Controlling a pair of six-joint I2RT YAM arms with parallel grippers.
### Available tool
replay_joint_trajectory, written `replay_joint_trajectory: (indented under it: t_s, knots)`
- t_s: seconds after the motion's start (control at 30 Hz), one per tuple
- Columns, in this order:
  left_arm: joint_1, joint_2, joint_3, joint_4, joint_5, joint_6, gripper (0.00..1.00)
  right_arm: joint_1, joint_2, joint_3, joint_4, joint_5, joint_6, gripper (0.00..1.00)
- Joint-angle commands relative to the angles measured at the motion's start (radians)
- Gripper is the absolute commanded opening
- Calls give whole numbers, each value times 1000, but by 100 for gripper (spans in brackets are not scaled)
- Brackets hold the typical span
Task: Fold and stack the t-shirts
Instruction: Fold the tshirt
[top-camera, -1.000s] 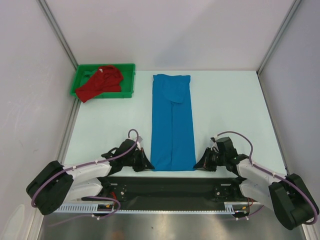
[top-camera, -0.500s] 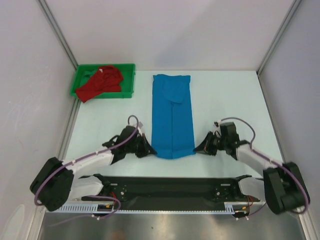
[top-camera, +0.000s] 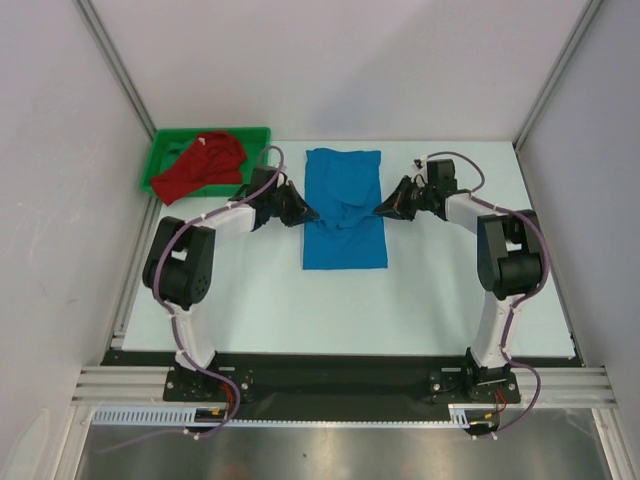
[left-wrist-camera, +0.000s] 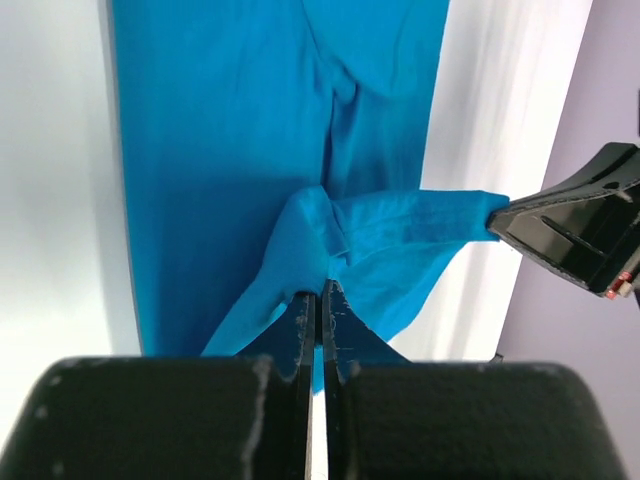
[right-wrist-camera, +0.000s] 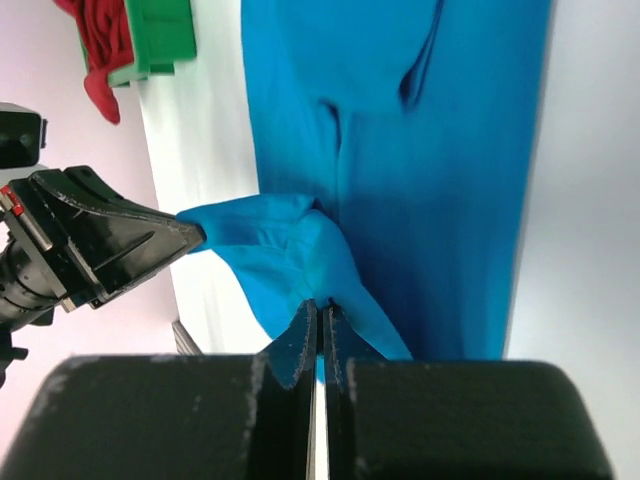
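While my left gripper (left-wrist-camera: 320, 298) and right gripper (right-wrist-camera: 318, 315) are each clamped on a corner of the blue shirt (top-camera: 345, 245), with only a thin pinch of cloth between the closed jaws, the likeliest trouble I see is a slip. If one corner pulls free mid-carry, that side drops and the fold lands crooked.

The shirt lies along the middle of the table (top-camera: 440, 290), toward its far edge. Its lifted end is held above the flat part and hangs slack between my two grips. That slack could touch down before the corners do and leave a bunched ridge across the fold. If one arm travels farther than the other, the edges will not line up with the collar end. Carrying too low could also drag the bottom layer and rumple it.

My left wrist is close to the tray (top-camera: 255, 131), so a wide swing there could knock it. The red shirt (top-camera: 203, 165) lies crumpled in that tray at the far left, one part hanging over its near rim, and a bump might tip more of it out.

By count: two shirts, one blue and one red; one tray; two grippers, both closed on the blue shirt.
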Motion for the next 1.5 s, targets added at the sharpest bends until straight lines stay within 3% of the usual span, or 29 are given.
replay_joint_trajectory:
  t_s: [0.0,0.23,1.33,1.37,1.4,1.47]
  knots:
    - [23,66,102,-5,74,29,0,-23,73,86,-2,-46,0,0]
    - [52,139,183,-11,86,33,0,-65,136,151,-6,-68,-9,0]
    - [109,216,203,-25,45,21,0,-93,328,307,1,-156,-7,0]
    - [111,216,208,-30,40,26,2,-94,333,316,-15,-152,-12,5]
    - [111,215,215,-39,31,36,11,-94,340,327,-32,-143,-36,9]
    - [105,158,211,-95,-86,88,27,-105,343,393,-172,-100,-102,28]
